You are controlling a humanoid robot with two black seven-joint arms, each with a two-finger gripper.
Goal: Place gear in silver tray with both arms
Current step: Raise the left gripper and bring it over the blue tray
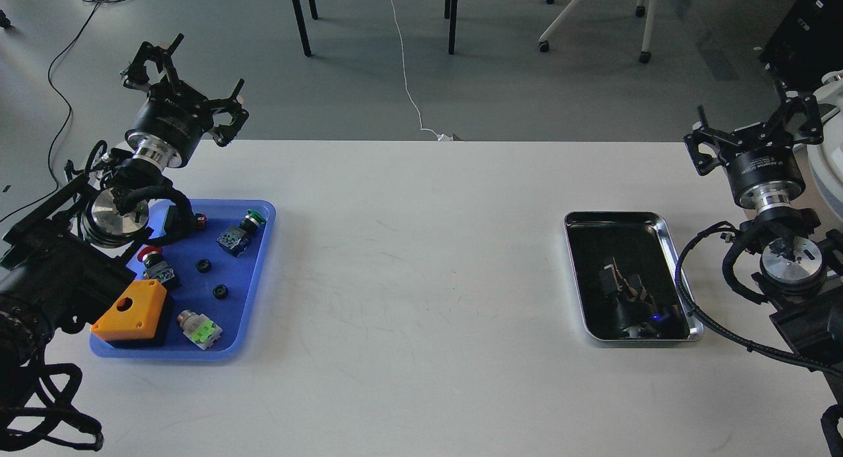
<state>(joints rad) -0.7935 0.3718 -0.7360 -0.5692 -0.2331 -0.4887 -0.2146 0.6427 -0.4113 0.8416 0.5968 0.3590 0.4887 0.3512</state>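
Two small black gears lie in the blue tray at the left: one gear nearer the back, the other gear just in front of it. At the right of the table rests the silver tray; nothing lies in it, and its dark bottom only mirrors my arm. Raised above the blue tray's far left corner, my left gripper is open and holds nothing. My right gripper hangs open beyond the silver tray's right side, also holding nothing.
The blue tray also holds an orange and black box, a red push button, a green-capped switch and a silver and green part. Wide white table lies between the trays. A looped black cable overhangs the silver tray's right rim.
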